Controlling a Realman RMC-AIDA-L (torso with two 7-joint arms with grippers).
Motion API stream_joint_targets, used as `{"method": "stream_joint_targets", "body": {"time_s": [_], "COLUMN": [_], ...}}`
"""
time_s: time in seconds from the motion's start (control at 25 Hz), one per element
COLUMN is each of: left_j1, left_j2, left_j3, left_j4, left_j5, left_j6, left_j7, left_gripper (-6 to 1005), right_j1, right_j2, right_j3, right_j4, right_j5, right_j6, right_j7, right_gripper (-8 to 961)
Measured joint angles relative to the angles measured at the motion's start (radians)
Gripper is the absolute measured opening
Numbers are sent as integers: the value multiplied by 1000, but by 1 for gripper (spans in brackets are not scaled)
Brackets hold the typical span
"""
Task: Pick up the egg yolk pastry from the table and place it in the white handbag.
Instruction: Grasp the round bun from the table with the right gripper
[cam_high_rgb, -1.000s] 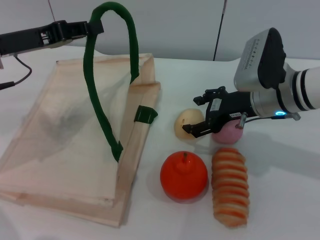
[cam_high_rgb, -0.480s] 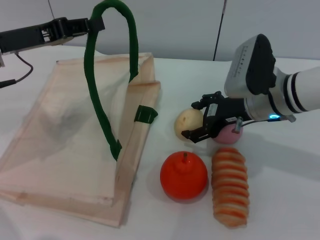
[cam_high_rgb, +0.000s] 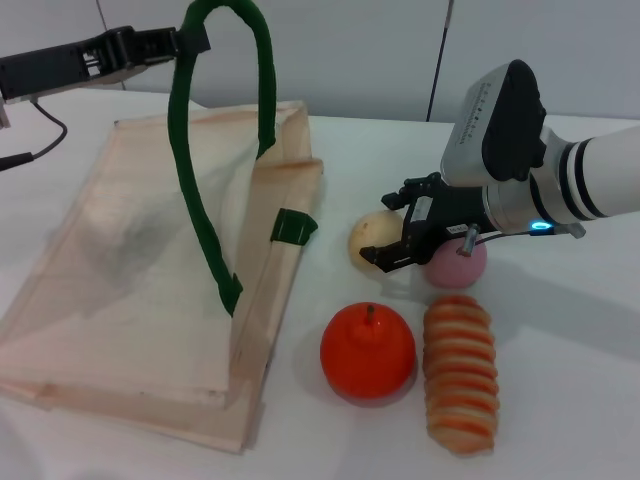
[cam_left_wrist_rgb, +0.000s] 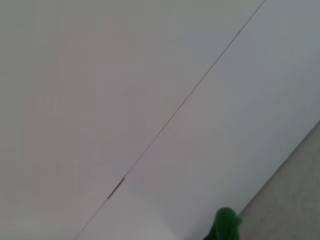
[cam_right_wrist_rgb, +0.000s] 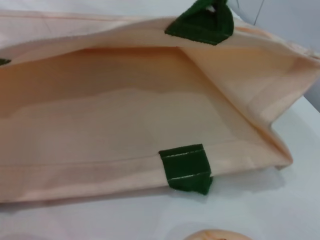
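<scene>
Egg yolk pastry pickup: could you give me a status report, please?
Left hand holding the handbag handle up. Right hand at the egg yolk pastry, not lifted. Pink ball crowds it.

Cream-beige handbag (cam_high_rgb: 150, 270) with dark green handles (cam_high_rgb: 215, 150). Pale yellow-beige pastry (cam_high_rgb: 372, 240). Pink ball (cam_high_rgb: 460, 262). Orange-striped roll (cam_high_rgb: 460, 370). Solid orange fruit (cam_high_rgb: 367, 352). White tabletop (cam_high_rgb: 560, 400).

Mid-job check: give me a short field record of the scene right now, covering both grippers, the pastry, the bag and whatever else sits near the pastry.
left gripper: raised at the far left, shut on the green handle, holding it up
right gripper: open, at the egg yolk pastry, not yet closed on it
egg yolk pastry: on the table, outside the bag
white handbag: lying flat, mouth open toward the pastry
nearby: pink ball, orange fruit, striped bread roll
</scene>
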Motion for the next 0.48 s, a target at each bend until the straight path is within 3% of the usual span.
{"method": "stream_joint_targets", "body": {"time_s": [0.12,0.32,0.48], "left_j1": [1,-3,-3], "left_j2": [0,0,0], "left_j3": [0,0,0], "left_j4": [0,0,0], "left_j5": [-1,-1,-1], "left_j6": [0,0,0], "left_j7": [0,0,0], "left_gripper": [151,154,156], "right_j1": [0,3,13], "right_j2": [0,-1,2], "right_j3": [-1,-42,-52], "right_j4": [0,3,17], "right_j5": [0,1,3], "right_j6": [0,0,5], "right_j7": [0,0,1], "right_gripper": [882,746,708]}}
